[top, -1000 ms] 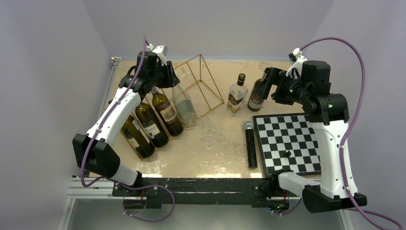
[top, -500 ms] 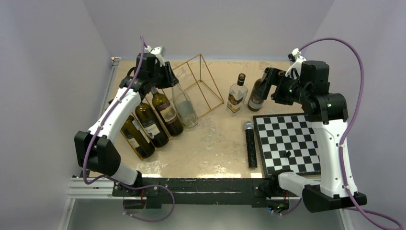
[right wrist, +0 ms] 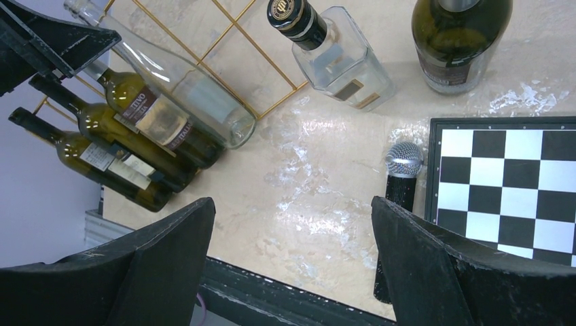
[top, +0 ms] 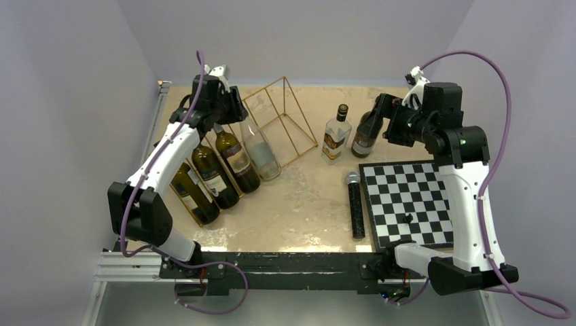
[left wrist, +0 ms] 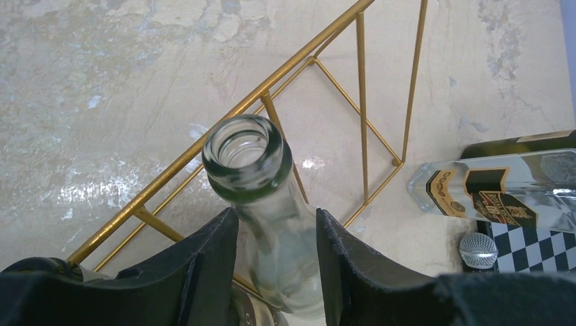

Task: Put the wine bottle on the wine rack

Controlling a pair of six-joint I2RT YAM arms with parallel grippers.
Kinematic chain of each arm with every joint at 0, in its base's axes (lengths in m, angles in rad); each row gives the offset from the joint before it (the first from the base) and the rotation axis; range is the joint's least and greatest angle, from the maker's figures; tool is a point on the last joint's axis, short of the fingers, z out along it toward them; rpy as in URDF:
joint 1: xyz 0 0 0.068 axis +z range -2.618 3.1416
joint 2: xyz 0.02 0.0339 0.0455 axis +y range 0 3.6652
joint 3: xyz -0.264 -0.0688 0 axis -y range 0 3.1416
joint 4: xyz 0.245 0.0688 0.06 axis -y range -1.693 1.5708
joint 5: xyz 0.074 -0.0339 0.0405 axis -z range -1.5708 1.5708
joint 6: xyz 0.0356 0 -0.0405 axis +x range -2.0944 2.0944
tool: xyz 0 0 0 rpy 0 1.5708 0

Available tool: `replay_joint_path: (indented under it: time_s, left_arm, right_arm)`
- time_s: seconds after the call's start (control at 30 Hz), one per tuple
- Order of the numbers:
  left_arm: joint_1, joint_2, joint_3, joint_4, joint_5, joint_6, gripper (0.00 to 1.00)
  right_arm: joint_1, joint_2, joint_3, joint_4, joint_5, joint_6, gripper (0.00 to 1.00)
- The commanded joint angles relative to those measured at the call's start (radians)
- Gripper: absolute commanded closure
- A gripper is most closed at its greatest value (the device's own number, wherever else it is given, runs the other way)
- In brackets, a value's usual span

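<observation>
A clear empty wine bottle lies slanted on the gold wire wine rack, to the right of three dark bottles. My left gripper sits at its neck. In the left wrist view the fingers flank the glass neck just below the open mouth, narrowly open, with a thin gap on the left side. The rack's wires run behind. My right gripper hovers wide open by a dark green bottle; nothing lies between its fingers.
A square clear liquor bottle stands beside the dark green one. A black microphone lies left of the chessboard, which carries one small dark piece. The rack's right slots hold nothing.
The left jaws have parted slightly around the clear bottle's neck, and the bottle stays on the rack. The right arm has shifted a little toward the back left.
</observation>
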Motion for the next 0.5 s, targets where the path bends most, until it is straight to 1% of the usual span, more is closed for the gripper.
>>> replay_joint_path:
  time_s: [0.0,0.13,0.33,0.43,0.47]
  left_arm:
    - [0.006,0.009,0.008,0.039,-0.006,0.012,0.5]
    - [0.008,0.014,0.009,0.036,-0.012,0.002,0.5]
    - [0.017,0.005,0.014,0.01,0.016,-0.021,0.5]
    - [0.017,-0.027,0.022,-0.001,0.043,-0.034,0.45]
    - [0.018,-0.036,0.03,-0.006,0.06,-0.037,0.42]
  right_arm:
    - [0.0,0.002,0.042,0.036,0.002,0.0,0.1]
    - [0.0,0.002,0.037,0.038,0.007,0.001,0.1]
    - [-0.001,0.009,0.038,0.039,0.0,0.002,0.1]
    - [-0.001,0.007,0.039,0.042,-0.001,0.003,0.1]
    - [0.0,0.006,0.04,0.043,-0.003,0.002,0.1]
